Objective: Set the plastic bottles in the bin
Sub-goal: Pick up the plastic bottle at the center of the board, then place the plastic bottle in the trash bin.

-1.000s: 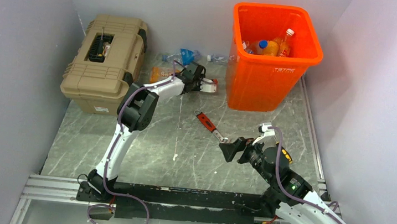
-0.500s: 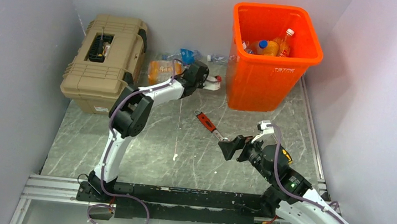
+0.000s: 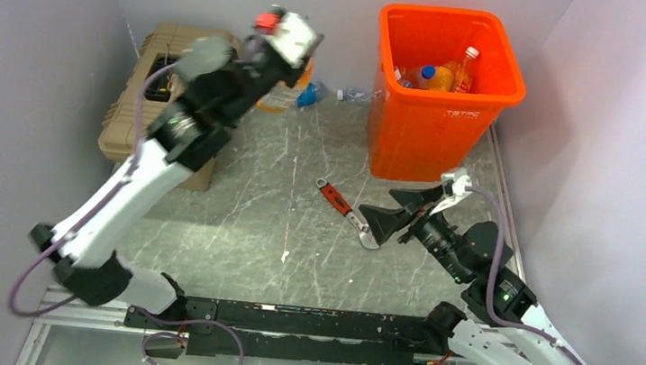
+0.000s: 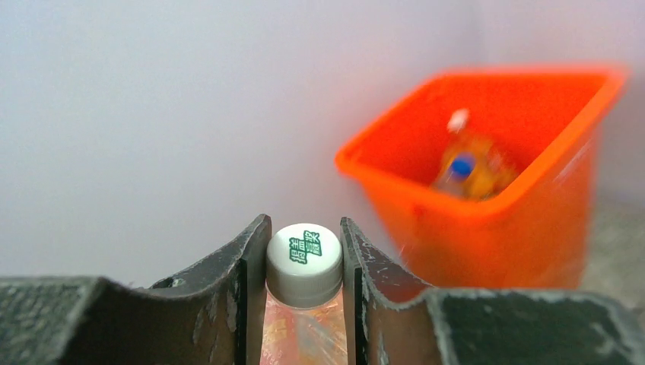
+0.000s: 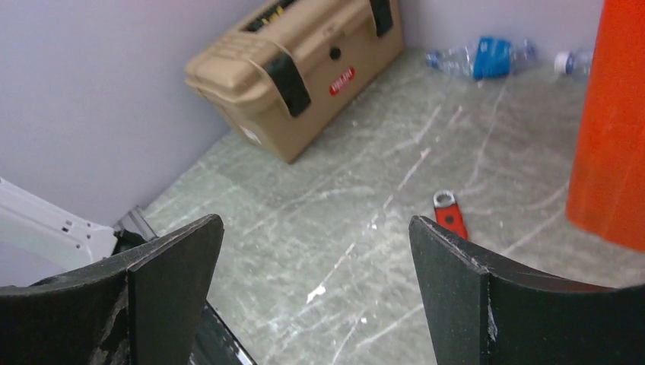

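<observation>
My left gripper [image 4: 304, 230] is shut on the neck of an orange-tinted plastic bottle [image 4: 303, 334] with a white cap [image 4: 305, 261]. In the top view the left arm is raised high near the back wall, left of the bin [image 3: 415, 133], with the bottle [image 3: 288, 93] hanging under it. The orange bin [image 4: 532, 228] holds several bottles [image 3: 439, 75]. Two more bottles lie by the back wall, one blue-labelled [image 5: 487, 57] and one clear [image 3: 353, 95]. My right gripper [image 5: 316, 258] stands open above the table with nothing between its fingers, near the bin's front corner [image 3: 393, 210].
A tan ribbed toolbox [image 3: 141, 114] sits at the back left, partly hidden by the left arm. A red-handled wrench [image 3: 340, 204] lies mid-table, just left of the right gripper. Grey walls enclose the table on three sides.
The left arm has lifted the orange-tinted bottle off the table and swung it up high by the back wall. The right gripper has tilted up a little toward the bin.
</observation>
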Controlling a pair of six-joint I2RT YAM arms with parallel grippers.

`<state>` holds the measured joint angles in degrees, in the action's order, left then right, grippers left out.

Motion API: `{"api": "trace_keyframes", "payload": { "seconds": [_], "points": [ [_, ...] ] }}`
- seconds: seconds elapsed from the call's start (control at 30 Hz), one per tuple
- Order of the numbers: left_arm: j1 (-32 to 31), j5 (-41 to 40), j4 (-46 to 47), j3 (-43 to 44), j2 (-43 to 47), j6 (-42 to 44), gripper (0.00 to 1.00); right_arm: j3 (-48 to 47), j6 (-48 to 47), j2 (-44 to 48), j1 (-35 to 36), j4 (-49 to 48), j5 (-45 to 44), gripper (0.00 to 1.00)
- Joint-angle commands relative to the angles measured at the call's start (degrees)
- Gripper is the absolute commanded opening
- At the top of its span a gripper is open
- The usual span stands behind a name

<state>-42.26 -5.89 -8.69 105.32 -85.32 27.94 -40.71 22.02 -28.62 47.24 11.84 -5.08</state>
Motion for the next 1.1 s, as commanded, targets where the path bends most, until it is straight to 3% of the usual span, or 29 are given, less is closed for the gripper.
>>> {"api": "trace_keyframes", "payload": {
  "seconds": [0.0, 0.17, 0.4, 0.57, 0.7, 0.9, 1.07],
  "points": [
    [0.4, 16.9, 7.0, -4.7, 8.4, -18.9, 0.00, -7.0, -5.2, -0.7, 0.0, -2.3, 2.4, 0.98],
    [0.6, 29.6, 18.0, -6.3, 11.6, -34.0, 0.00, -9.2, -8.8, -0.1, 0.1, -8.6, 4.5, 0.99],
    [1.0, 45.6, 39.7, -16.2, 14.8, -56.1, 0.00, -20.4, -13.9, -5.0, 0.0, -11.3, 18.7, 1.00],
    [2.1, 57.2, 41.8, -15.9, 15.7, -67.1, 0.00, -27.0, -14.5, -6.7, 0.0, -4.5, 29.5, 1.00],
    [2.8, 60.1, 42.7, -17.1, 17.4, -71.4, 0.00, -28.8, -12.7, -7.8, 0.0, -2.5, 34.6, 1.00],
    [3.0, 62.6, 60.0, -18.9, 16.2, -86.4, 0.00, -28.7, -8.2, -10.1, 0.0, -6.3, 40.4, 1.00],
    [3.0, 62.3, 66.0, -19.7, 15.0, -92.2, 0.00, -28.9, -3.9, -12.1, 0.1, -13.0, 42.9, 1.00]
  ]
}}
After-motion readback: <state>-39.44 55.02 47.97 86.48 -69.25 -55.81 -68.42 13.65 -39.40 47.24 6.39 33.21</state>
